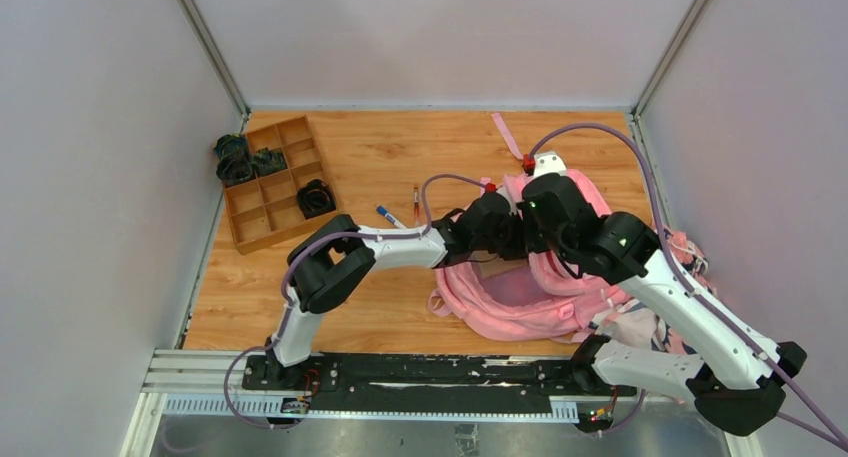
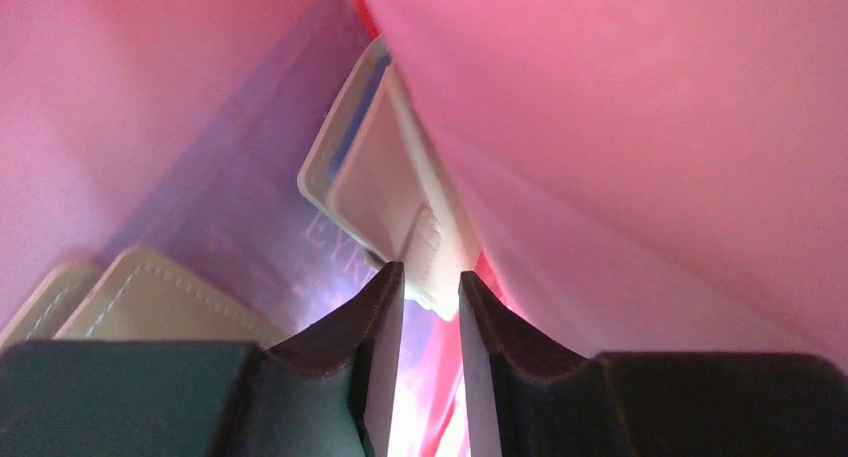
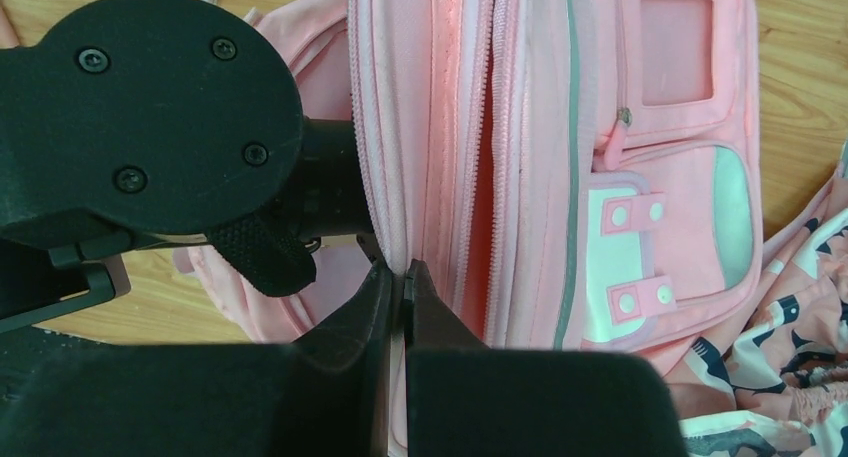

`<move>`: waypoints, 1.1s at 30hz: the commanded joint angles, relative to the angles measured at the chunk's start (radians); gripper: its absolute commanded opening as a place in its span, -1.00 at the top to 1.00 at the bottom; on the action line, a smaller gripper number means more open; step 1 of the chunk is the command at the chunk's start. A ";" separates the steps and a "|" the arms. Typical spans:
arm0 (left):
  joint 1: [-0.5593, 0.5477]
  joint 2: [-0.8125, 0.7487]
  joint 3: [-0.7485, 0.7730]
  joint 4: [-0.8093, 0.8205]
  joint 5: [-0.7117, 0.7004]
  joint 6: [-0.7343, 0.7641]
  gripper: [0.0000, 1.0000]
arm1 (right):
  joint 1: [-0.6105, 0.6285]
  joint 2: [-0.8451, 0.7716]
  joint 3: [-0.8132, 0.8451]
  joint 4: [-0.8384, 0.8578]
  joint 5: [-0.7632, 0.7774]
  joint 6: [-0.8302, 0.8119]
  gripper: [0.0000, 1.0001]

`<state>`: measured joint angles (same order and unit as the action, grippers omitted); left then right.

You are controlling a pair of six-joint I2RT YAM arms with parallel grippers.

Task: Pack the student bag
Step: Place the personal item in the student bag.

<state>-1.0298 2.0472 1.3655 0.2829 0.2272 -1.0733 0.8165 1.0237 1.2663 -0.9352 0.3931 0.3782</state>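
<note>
student bag [image 3: 450,127]: pink, grey strip | cloth [image 3: 790,367]: pink-white-navy print | tray [image 1: 252,220]: brown

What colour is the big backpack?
The backpack is pink, with a grey zipper strip. The right wrist view shows it best.

The left arm [image 1: 400,249] and right arm [image 1: 690,312] are white tubes with bulky black joints. Lilac cables [image 1: 600,129] run along them to red plugs [image 1: 527,162]. Green lights [image 1: 622,242] dot the right arm. The fingers [image 3: 355,322] are black wedges.

wooden table [image 1: 400,147] | divided tray [image 1: 252,222] | marker [image 1: 388,215] | pen [image 1: 416,199] | student bag [image 1: 510,299] | patterned cloth [image 3: 780,367]
</note>
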 commanded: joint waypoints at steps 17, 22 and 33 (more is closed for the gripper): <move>-0.013 -0.470 -0.412 -0.053 0.051 0.149 0.07 | -0.006 -0.003 -0.033 0.070 -0.043 0.012 1.00; 0.073 -0.632 -0.540 -0.114 0.053 0.162 0.10 | -0.005 0.017 -0.082 0.089 -0.117 -0.011 1.00; 0.282 -0.778 -0.469 -0.350 -0.019 0.331 -0.37 | -0.014 0.069 -0.168 0.070 -0.172 0.025 -0.31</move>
<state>-0.7559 1.2518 0.7971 0.0288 0.2462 -0.8497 0.8173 1.1511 1.0927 -0.7998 0.1452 0.3988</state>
